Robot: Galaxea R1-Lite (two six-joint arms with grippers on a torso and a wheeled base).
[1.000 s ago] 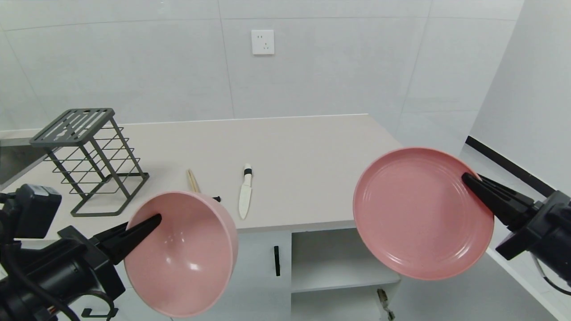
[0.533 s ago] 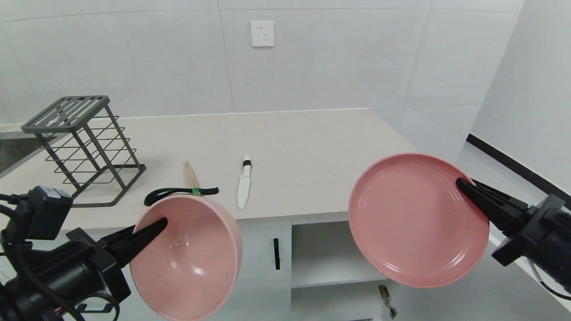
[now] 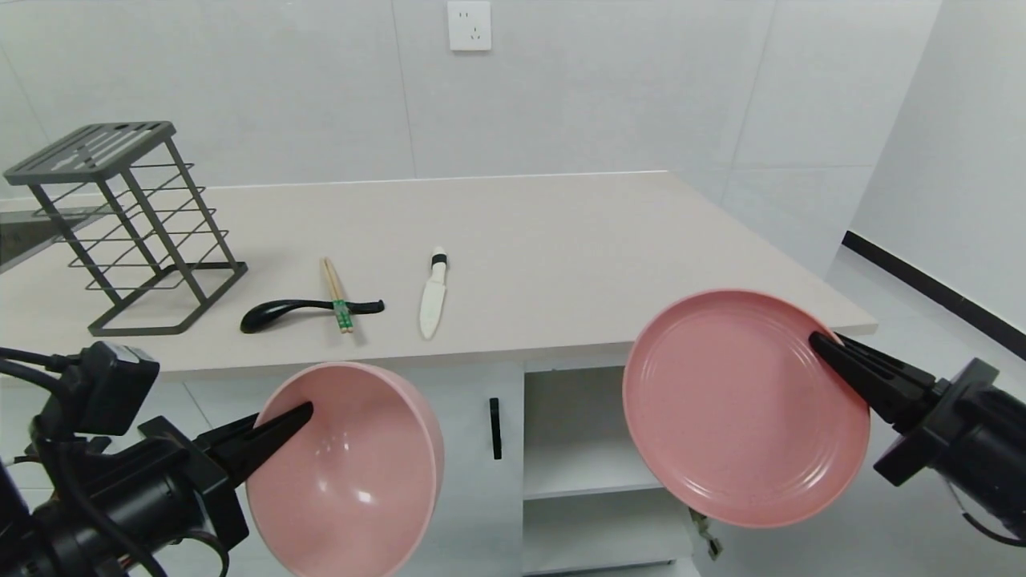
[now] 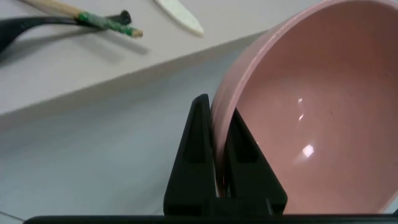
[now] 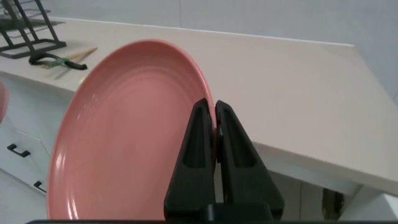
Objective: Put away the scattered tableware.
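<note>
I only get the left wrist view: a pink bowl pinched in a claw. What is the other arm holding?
Observer: The right claw is shut on a plate, also pink, held tilted on edge.
Visitor: Where might they go?
Observer: An open cupboard shelf sits under the counter, between bowl and plate.
Visitor: What else is up top?
Observer: A dark wire rack stands at the counter's left end.
</note>
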